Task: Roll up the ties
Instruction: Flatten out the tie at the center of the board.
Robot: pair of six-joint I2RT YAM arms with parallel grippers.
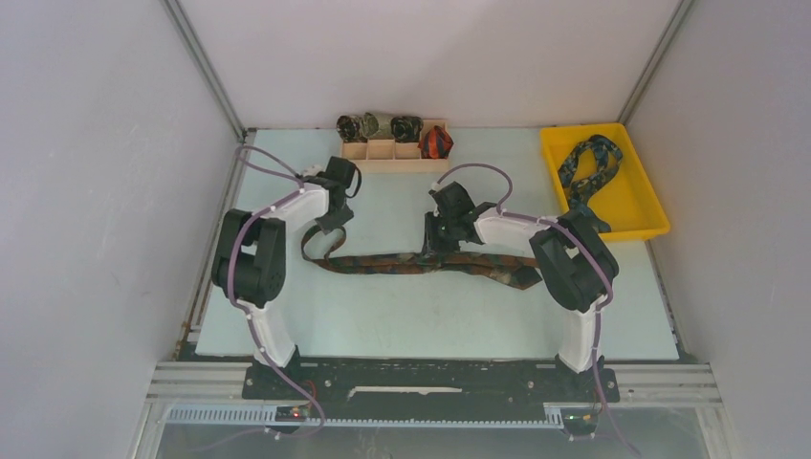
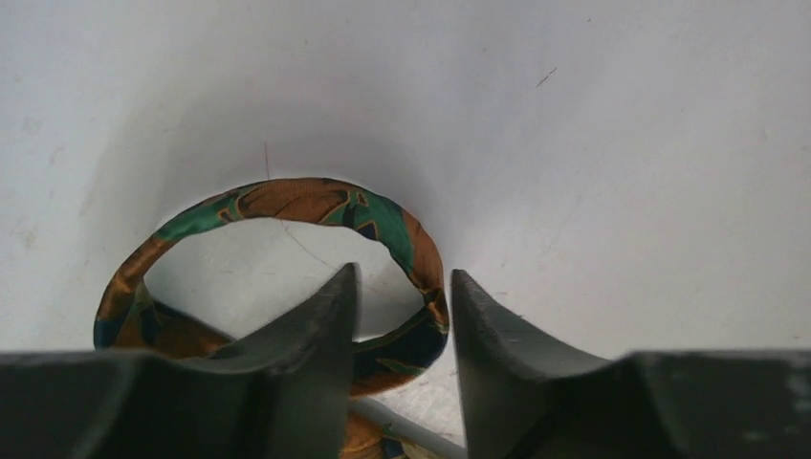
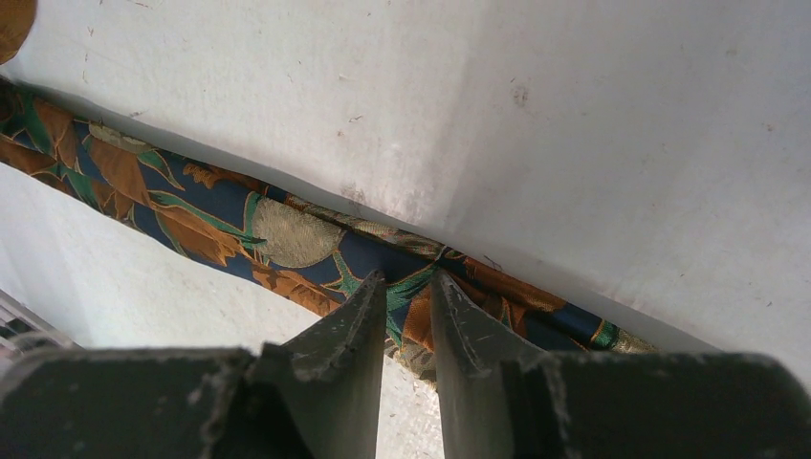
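Along the far edge of the table [image 1: 383, 320] a wooden organizer [image 1: 383, 165] is seen. Three dark rolled ties [image 1: 380, 125] are lined up along its back, and a red-orange roll [image 1: 436, 142] is tucked in at its right end. Off to the right a yellow bin [image 1: 639, 206] is spotted, with a navy tie [image 1: 588, 167] lying loose in it. Purple cables [image 1: 273, 170] are looped over both arms.

The brown-orange-green tie [image 1: 411, 261] is laid across the middle of the table. Its right end is covered by the right arm's elbow in the top view.

At its left end the brown-orange-green tie [image 2: 306, 199] is curled into an open loop standing on edge. The near arc is partly hidden behind the fingers of the left gripper [image 2: 402, 277]. Those jaws are held apart, the band crosses the gap between them, and bare table shows through.

Further right, the flat stretch [image 3: 287, 234] is seen close up, with orange-brown leaves, green fronds and a pale gold disc on navy. The right gripper [image 3: 406, 282] is set down on it with its fingers drawn near together, and fabric shows in the narrow slot. Whether it is pinched cannot be told.
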